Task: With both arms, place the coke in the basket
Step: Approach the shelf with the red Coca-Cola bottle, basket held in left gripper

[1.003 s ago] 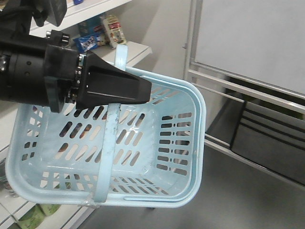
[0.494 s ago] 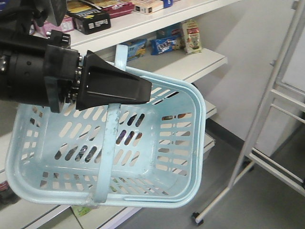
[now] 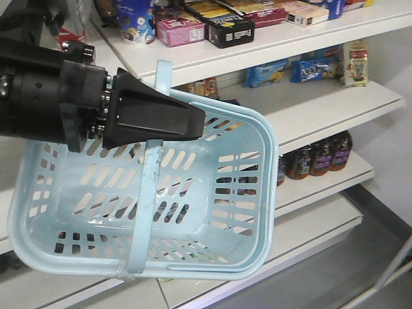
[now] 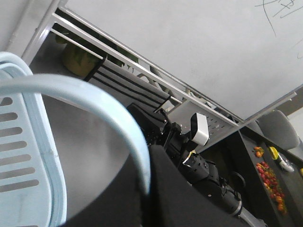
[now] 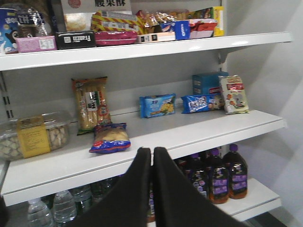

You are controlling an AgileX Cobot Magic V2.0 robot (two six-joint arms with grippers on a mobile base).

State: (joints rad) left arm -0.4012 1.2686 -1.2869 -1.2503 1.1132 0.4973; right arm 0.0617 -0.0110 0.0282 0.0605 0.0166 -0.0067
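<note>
Since the front view is mostly basket, we'll start there. The light blue basket (image 3: 273, 168) hangs tilted in mid-air in front of the store shelves (image 3: 335, 106). Its open side is turned toward the camera, so we look right at the slotted walls and floor.

Its strap handle (image 3: 149, 177) runs top to bottom across the opening and passes behind the left gripper (image 3: 198, 122). That gripper pokes in from the left as one black wedge, touching the handle. Honestly we can't tell whether that pincer is clamped on the strap or the strap is just hooked over it. The left wrist view doesn't settle it either. There the handle arcs across and vanishes into the black of the gripper at the bottom, with the basket rim at the left edge. Further back in that view we see the right arm (image 4: 210, 177) with its small white wrist camera.

The right gripper (image 5: 152, 154) is easy: fingers pressed together, nothing between them. It points at the middle shelf, below and in front of some blue snack packs (image 5: 157, 105). Dark bottles (image 5: 218, 176) with purple labels stand on the shelf underneath, to its right. Clear water bottles (image 5: 61, 204) are lower left.
</note>
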